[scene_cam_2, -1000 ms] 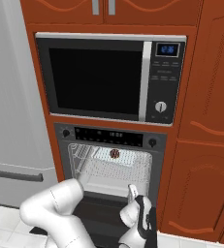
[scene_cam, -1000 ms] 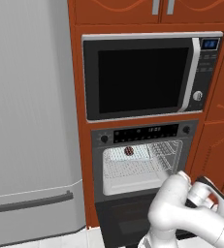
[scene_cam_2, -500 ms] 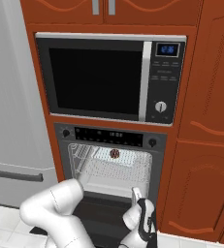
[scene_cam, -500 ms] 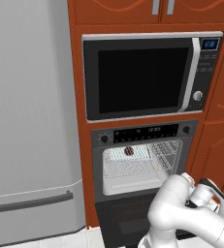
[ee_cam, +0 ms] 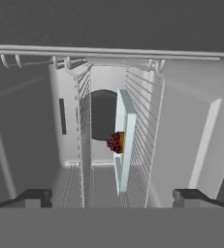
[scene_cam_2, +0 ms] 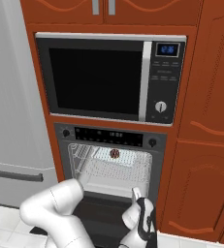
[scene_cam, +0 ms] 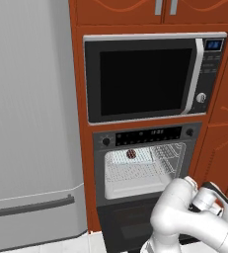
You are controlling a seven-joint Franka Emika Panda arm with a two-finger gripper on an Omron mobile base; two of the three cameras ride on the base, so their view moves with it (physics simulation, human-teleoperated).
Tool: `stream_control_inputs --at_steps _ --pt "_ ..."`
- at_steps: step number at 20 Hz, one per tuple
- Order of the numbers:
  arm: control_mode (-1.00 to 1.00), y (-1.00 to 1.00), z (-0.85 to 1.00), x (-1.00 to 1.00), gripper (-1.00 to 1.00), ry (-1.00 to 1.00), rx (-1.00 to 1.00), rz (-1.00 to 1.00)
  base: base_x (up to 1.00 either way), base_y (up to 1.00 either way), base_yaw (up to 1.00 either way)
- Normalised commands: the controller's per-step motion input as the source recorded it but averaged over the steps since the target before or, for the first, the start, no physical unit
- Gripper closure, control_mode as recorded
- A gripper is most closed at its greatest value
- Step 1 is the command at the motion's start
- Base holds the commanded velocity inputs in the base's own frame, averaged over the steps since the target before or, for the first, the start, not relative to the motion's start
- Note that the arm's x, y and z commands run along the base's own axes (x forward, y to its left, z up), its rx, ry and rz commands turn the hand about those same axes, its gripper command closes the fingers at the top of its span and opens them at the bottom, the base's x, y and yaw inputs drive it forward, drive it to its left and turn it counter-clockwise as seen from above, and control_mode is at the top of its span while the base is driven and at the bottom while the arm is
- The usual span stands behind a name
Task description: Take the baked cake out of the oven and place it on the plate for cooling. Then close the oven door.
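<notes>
Hanging low before the open oven [scene_cam_2: 111,167], the gripper [ee_cam: 111,196] is seen with its 2 fingertips [ee_cam: 35,196] spread wide and nothing held between them. The baked cake [scene_cam: 131,154] is found on a pale tray [scene_cam: 130,157] resting on the lower wire rack [scene_cam_2: 114,170], well apart from the fingers. The oven door [scene_cam: 128,225] is lowered beneath the cavity, below the microwave [scene_cam_2: 111,77].
</notes>
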Motion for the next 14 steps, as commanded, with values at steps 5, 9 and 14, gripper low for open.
stream_control_inputs --at_steps 5,9,14 --pt "-1.00 0.19 -0.19 0.34 -1.00 -0.05 0.00 0.00 0.00 0.00 0.00" --pt "-1.00 0.19 -0.21 0.40 -1.00 -0.06 0.00 0.00 0.00 0.00 0.00" --pt "-1.00 0.11 -0.32 0.27 -1.00 -0.04 0.03 0.00 0.00 0.00 0.00"
